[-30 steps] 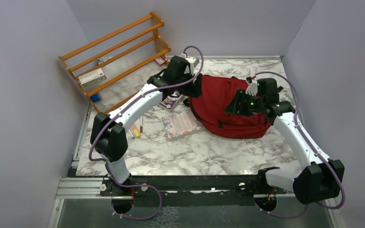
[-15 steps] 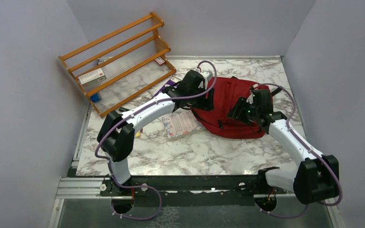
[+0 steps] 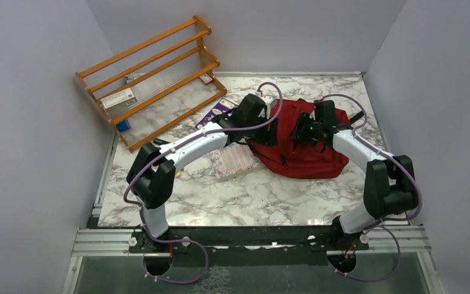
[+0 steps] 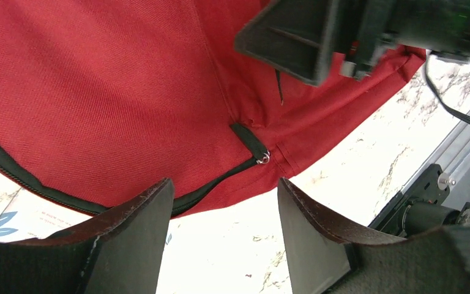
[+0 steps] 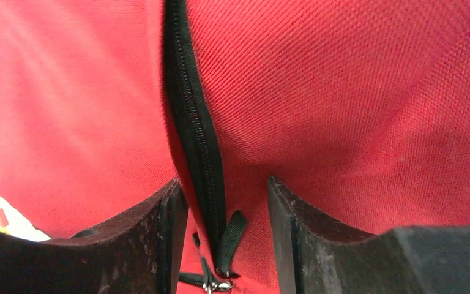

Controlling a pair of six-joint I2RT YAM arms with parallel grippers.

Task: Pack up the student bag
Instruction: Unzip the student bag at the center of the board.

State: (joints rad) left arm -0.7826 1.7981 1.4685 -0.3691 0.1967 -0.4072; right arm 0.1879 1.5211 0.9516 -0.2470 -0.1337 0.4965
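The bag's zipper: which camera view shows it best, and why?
Right wrist: the zipper runs close up, teeth and pull visible. Left wrist shows a thinner zipper line farther off; the top view shows little beyond the whole student bag.

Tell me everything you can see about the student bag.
The student bag is dark red woven fabric with a black zipper, lying slumped on the marble table. The zipper looks closed where seen. The open right gripper straddles the zipper, and the open left gripper hovers over its edge. Contact is unclear.
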